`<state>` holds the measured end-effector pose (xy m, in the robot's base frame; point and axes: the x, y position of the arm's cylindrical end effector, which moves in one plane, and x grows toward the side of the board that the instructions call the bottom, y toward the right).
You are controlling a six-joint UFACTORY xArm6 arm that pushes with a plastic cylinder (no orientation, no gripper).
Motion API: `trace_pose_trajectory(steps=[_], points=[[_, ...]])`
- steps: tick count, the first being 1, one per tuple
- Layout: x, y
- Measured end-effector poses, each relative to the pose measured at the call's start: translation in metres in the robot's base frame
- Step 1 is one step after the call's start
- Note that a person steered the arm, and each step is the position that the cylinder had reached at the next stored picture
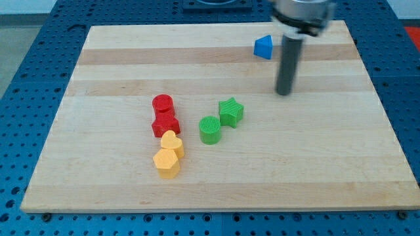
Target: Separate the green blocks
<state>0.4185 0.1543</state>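
Observation:
A green star block (231, 111) and a green round block (210, 130) sit touching near the board's middle, the star up and to the right of the round one. My tip (283, 92) rests on the board to the upper right of the star, about a block's width or more away from it.
A blue triangular block (264, 46) lies near the view's top, left of the rod. A red round block (163, 104) and a red star block (165, 124) stand left of the green pair. A yellow heart block (172, 143) and a yellow hexagonal block (167, 162) lie below them. All sit on the wooden board (98, 183).

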Motion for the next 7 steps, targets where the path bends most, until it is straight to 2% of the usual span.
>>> trace_pose_trajectory(steps=[1, 2, 3, 5, 7], points=[[0.062, 0.048], [0.111, 0.027], [0.126, -0.035], [0.126, -0.115], [0.11, -0.159]])
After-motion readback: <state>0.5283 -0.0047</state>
